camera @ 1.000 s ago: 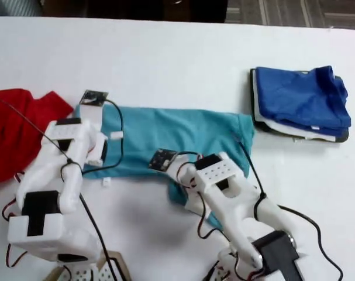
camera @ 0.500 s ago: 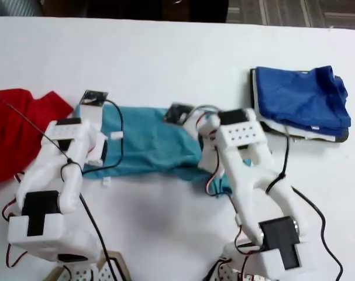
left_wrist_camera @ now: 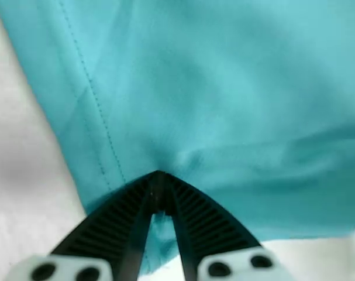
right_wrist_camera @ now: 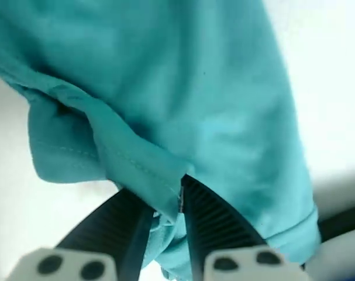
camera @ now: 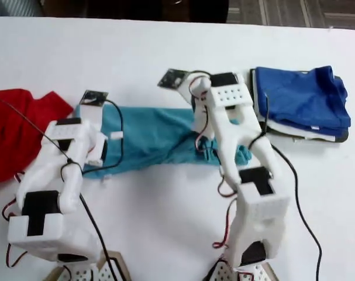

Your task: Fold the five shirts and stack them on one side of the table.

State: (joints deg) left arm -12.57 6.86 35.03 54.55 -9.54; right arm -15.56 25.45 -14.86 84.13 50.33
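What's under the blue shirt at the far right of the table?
Under the blue shirt, a white layer and a dark layer peek out at the edges; the rest is covered.

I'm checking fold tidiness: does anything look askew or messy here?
The teal shirt is bunched and twisted by the right gripper, not flat. The blue shirt topping the stack is rumpled; the red shirt lies crumpled.

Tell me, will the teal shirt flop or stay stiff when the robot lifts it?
Probably floppy: the teal shirt bunches and wrinkles where the right gripper pinches it. Likely light too, since one small pinch holds a folded-over edge.
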